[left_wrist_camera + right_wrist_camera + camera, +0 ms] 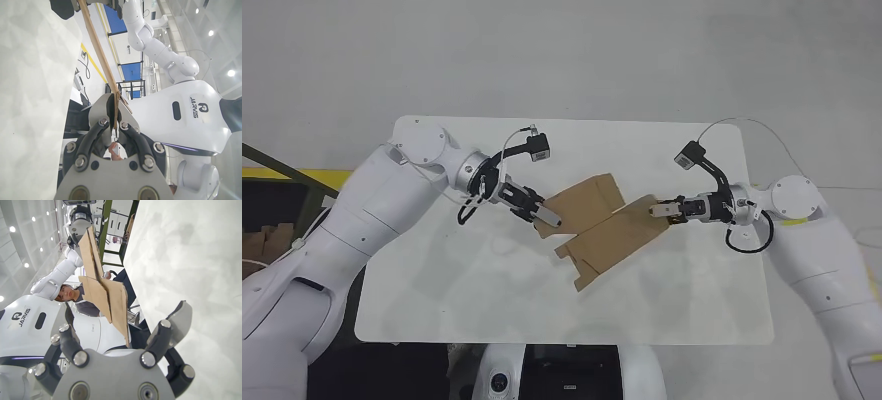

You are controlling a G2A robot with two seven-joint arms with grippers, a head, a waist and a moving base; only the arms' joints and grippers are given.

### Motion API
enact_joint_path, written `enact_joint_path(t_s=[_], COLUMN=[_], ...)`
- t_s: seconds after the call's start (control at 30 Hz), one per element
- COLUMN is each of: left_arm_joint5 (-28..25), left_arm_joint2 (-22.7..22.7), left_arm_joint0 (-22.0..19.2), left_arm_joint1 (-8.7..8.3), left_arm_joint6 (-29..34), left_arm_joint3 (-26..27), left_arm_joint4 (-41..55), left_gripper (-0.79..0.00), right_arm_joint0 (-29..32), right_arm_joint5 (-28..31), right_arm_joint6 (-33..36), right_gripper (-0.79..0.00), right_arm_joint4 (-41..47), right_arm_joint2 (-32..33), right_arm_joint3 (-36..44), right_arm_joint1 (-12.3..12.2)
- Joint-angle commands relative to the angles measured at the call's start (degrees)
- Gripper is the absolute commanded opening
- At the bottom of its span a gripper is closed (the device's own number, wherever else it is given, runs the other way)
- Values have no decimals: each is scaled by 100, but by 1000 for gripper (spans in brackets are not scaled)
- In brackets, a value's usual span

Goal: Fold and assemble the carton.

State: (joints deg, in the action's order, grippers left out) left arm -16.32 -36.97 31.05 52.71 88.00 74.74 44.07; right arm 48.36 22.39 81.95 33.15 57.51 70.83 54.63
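A flattened brown cardboard carton, flaps loose at its ends, was held above the table's middle.

The white table, a rounded-cornered rectangle with a smooth matte top, stands on pale grey floor stretching beyond the table's far edge.

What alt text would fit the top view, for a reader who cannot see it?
Seen from above, a flattened brown carton is held at an angle over the middle of a white table. The left gripper is shut on one end of it, and the right gripper, open, meets the opposite end.
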Motion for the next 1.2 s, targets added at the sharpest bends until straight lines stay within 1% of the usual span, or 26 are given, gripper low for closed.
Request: enact_joint_path(t_s=[0.0,0.1,0.2,0.27,0.4,0.63,0.93,0.97,1.03,1.17], left_arm_joint5=[0,0,16,47,182,249,212,212,200,199], left_arm_joint2=[1,1,-2,-54,-103,-44,32,41,55,86], left_arm_joint0=[0,0,37,133,198,270,175,161,141,111], left_arm_joint1=[1,1,3,3,-36,-116,-99,-97,-91,-86], left_arm_joint6=[0,0,-80,-52,0,0,0,0,0,0], left_arm_joint3=[1,1,41,165,197,332,282,266,232,182], left_arm_joint4=[0,0,-8,130,20,-84,-30,-39,-39,-38], left_gripper=[-785,-785,-785,-785,-785,-785,-785,-785,-785,-785], right_arm_joint0=[0,0,45,-15,-171,-198,-221,-217,-209,-194], right_arm_joint5=[0,0,-86,-159,-120,-269,-288,-276,-251,-228], right_arm_joint6=[0,0,-217,-85,115,266,285,274,248,226], right_gripper=[0,0,0,0,0,0,0,-43,-80,-237], right_arm_joint4=[0,0,-157,-256,-196,-86,139,194,265,364], right_arm_joint2=[0,0,-14,-51,-100,-298,-651,-663,-677,-705], right_arm_joint3=[0,0,43,-21,-267,59,197,204,221,273], right_arm_joint1=[0,0,4,9,36,-10,-51,-61,-86,-137])
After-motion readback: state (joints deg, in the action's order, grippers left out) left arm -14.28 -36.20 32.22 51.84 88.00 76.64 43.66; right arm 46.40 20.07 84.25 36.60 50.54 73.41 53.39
